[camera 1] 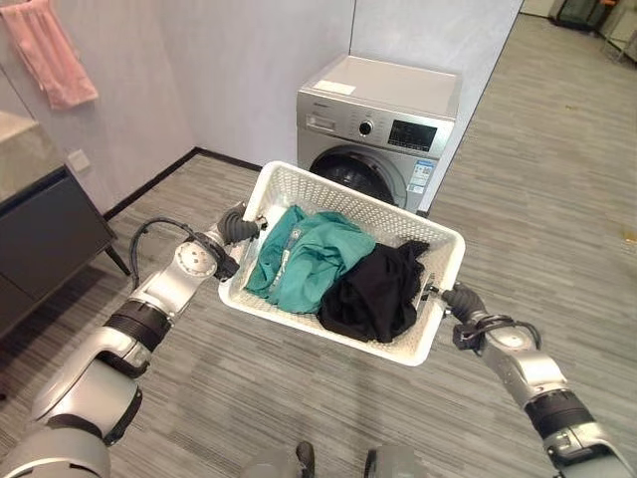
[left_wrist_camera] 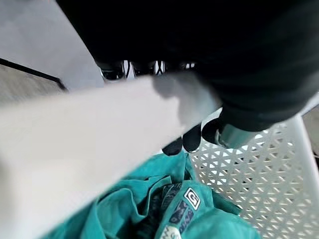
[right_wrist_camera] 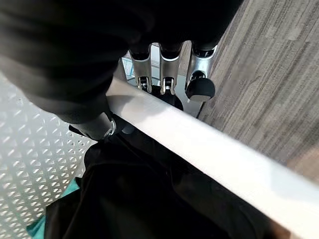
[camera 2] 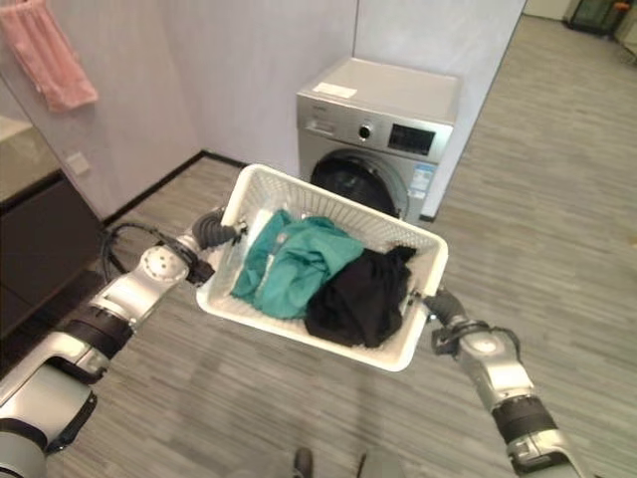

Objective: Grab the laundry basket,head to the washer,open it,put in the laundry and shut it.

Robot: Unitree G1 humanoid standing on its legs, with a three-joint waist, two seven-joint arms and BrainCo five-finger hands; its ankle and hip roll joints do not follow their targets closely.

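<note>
I hold a white perforated laundry basket (camera 1: 299,188) up off the floor between both hands. In it lie a teal garment (camera 1: 309,254) and a black garment (camera 1: 378,289). My left hand (camera 1: 237,228) is curled round the basket's left rim (left_wrist_camera: 99,129), its dark fingertips (left_wrist_camera: 192,142) hooked inside above the teal cloth. At the opposite end my right hand (camera 1: 460,301) grips the rim (right_wrist_camera: 199,144), thumb inside on the black cloth. The silver front-loading washer (camera 1: 383,129) stands just beyond the basket, its round door (camera 1: 358,169) shut.
A dark cabinet (camera 1: 45,239) stands at the left under a counter. A pink towel (camera 1: 50,50) hangs on the wall above it. Grey wood-look floor (camera 1: 537,179) stretches open to the right of the washer.
</note>
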